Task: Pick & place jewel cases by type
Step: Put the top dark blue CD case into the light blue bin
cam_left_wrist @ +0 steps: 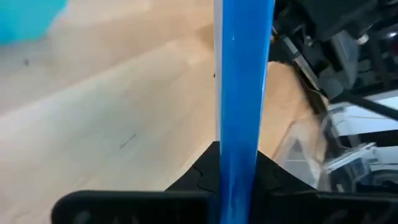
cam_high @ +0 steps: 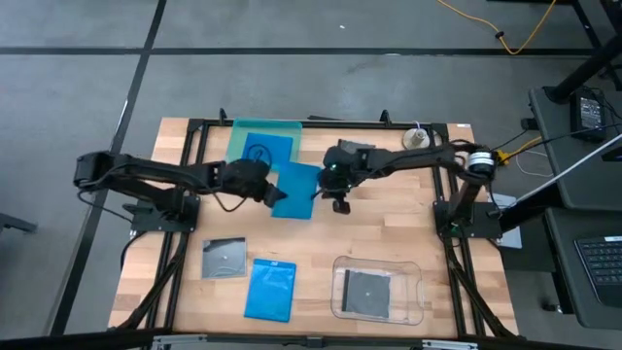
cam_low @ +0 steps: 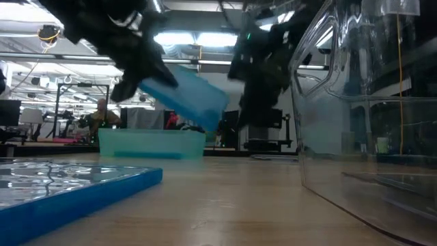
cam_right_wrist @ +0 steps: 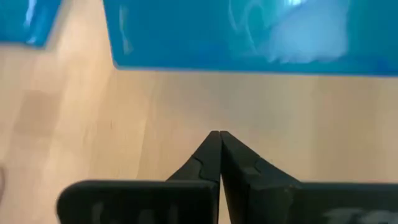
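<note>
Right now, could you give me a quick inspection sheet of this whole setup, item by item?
Surface: wooden table in a black frame.
Job's things: one blue case held off the table; another blue case and a square disc case lie flat near the front; one disc case sits in the clear tray; a blue case lies in the teal tray.
Clutter: small pale object at the far edge.
Grippers: left claw pinches the lifted case; right claw is closed on nothing beside it.
Cables: yellow cable on the floor.
Surroundings: a person sits far behind.
</note>
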